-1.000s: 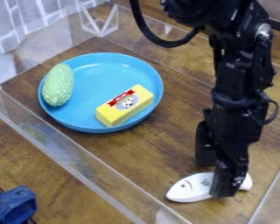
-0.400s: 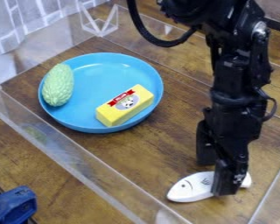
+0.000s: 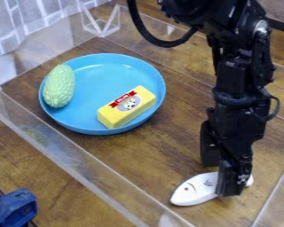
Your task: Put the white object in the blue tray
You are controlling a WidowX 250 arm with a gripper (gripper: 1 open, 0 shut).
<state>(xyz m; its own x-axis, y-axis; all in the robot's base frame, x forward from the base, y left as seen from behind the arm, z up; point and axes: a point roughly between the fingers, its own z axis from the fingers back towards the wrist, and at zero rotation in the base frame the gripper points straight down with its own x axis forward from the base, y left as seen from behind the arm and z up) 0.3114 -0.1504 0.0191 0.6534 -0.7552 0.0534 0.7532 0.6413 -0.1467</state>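
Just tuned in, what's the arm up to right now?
The gripper points straight down, jaws open, right over the white object, which lies on the wooden table near the front edge; it isn't lifted yet. The blue tray sits off to the left, holding a yellow block and a green object.

Table (image 3: 132, 168) fills view. Tray (image 3: 91, 124) sits toward 10 o'clock from table centre. In tray: block (image 3: 125, 106) at its 4 o'clock side, lying diagonal; bumpy oval thing (image 3: 58, 85) at its 9 o'clock, resting against rim. The two well apart. White piece (image 3: 198, 190) on table at 5 o'clock, well apart from tray, outside it. Arm comes down from 1 o'clock; gripper (image 3: 234, 182) points down over white piece's 3 o'clock end, fingers either side. Hard blue object off table edge at 8 o'clock.
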